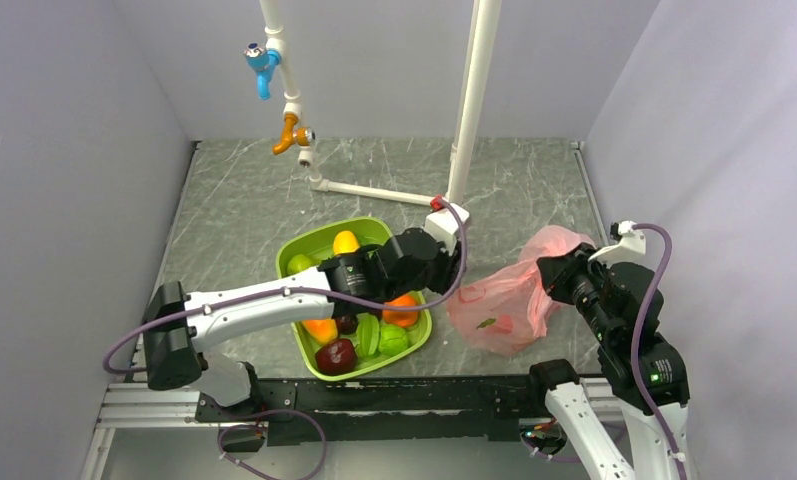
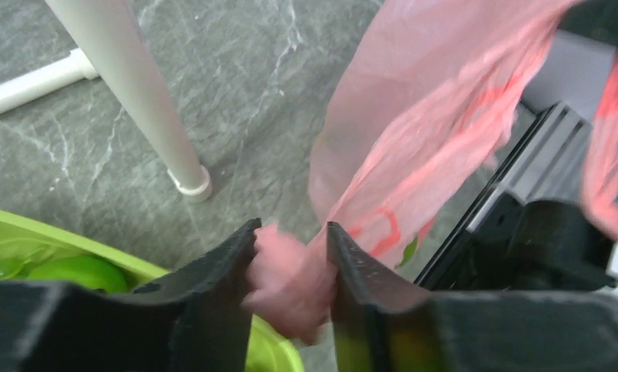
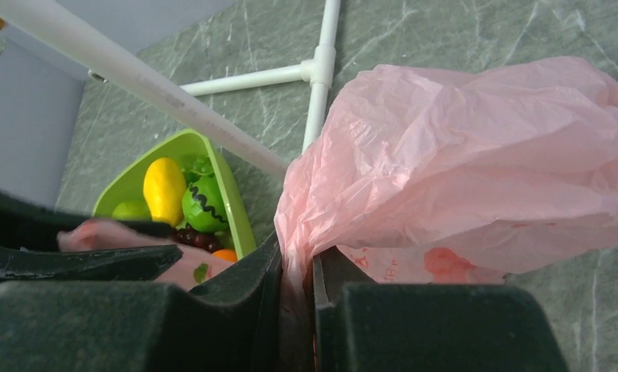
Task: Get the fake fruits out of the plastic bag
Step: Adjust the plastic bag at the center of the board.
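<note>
Your top view looks down from above and behind the arm bases [image 1: 169, 350], which sit along its 6 o'clock edge. It stands far enough off to take in the whole bench [image 1: 244, 200]. Your left wrist camera sits right behind the left hand [image 2: 291, 232]. It looks steeply down and toward 3 o'clock on the top view, very close on the pink plastic bag [image 2: 414, 116]. Your right wrist camera sits behind the right hand [image 3: 296, 256], looking low across the bench toward 10 o'clock, with the green tray [image 3: 123, 186] farther off. All three views share bag and tray. Both wrist views also catch the white pipe post [image 2: 127, 85].
</note>
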`<act>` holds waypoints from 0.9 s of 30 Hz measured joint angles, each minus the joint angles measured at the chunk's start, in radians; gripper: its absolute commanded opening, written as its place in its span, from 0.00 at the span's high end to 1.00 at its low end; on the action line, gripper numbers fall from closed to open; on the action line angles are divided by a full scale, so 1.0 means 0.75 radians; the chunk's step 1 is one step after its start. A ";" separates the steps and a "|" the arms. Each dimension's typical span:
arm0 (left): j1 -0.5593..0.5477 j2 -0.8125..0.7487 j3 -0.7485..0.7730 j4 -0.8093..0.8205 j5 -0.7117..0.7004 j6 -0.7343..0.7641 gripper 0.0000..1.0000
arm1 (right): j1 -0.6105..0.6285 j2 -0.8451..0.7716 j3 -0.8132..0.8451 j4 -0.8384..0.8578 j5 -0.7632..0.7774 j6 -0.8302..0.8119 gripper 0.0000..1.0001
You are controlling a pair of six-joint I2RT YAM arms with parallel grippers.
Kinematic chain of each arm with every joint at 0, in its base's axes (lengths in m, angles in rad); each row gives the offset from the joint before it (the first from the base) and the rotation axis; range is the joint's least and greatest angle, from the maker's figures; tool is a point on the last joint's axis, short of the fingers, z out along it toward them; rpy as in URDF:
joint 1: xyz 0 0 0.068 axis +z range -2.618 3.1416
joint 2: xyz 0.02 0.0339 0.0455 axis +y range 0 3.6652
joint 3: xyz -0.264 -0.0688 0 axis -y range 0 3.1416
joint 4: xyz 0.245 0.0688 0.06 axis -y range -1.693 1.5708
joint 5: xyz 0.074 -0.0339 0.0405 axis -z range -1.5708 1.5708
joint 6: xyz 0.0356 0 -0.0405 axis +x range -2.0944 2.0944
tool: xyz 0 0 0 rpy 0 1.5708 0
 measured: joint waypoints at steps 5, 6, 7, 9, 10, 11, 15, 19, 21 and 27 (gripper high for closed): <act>0.000 -0.143 -0.187 0.044 0.001 0.038 1.00 | 0.002 0.057 0.061 -0.032 0.188 0.007 0.81; 0.000 -0.188 -0.230 0.063 -0.006 0.046 1.00 | 0.002 0.090 0.095 -0.045 0.251 0.011 0.81; 0.000 -0.228 -0.260 0.078 -0.013 0.055 1.00 | 0.002 0.124 0.125 -0.055 0.303 0.011 0.82; 0.009 -0.315 -0.318 0.155 -0.012 0.068 1.00 | 0.003 0.203 0.194 -0.072 0.387 0.007 0.82; 0.017 -0.348 -0.329 0.196 0.001 0.074 1.00 | 0.005 0.244 0.227 -0.070 0.419 -0.002 0.83; 0.026 -0.365 -0.330 0.232 0.014 0.077 1.00 | 0.006 0.285 0.259 -0.067 0.451 -0.012 0.83; 0.111 -0.348 -0.254 0.329 0.088 0.078 1.00 | 0.009 0.375 0.332 -0.042 0.515 -0.052 0.83; 0.141 -0.318 -0.215 0.376 0.139 0.084 1.00 | 0.009 0.385 0.337 -0.020 0.502 -0.074 0.78; 0.139 -0.318 -0.231 0.398 0.186 0.084 1.00 | 0.009 0.364 0.307 -0.032 0.469 -0.072 0.74; 0.139 -0.339 -0.414 0.455 0.319 0.020 1.00 | 0.009 0.237 0.200 -0.214 0.355 -0.020 0.44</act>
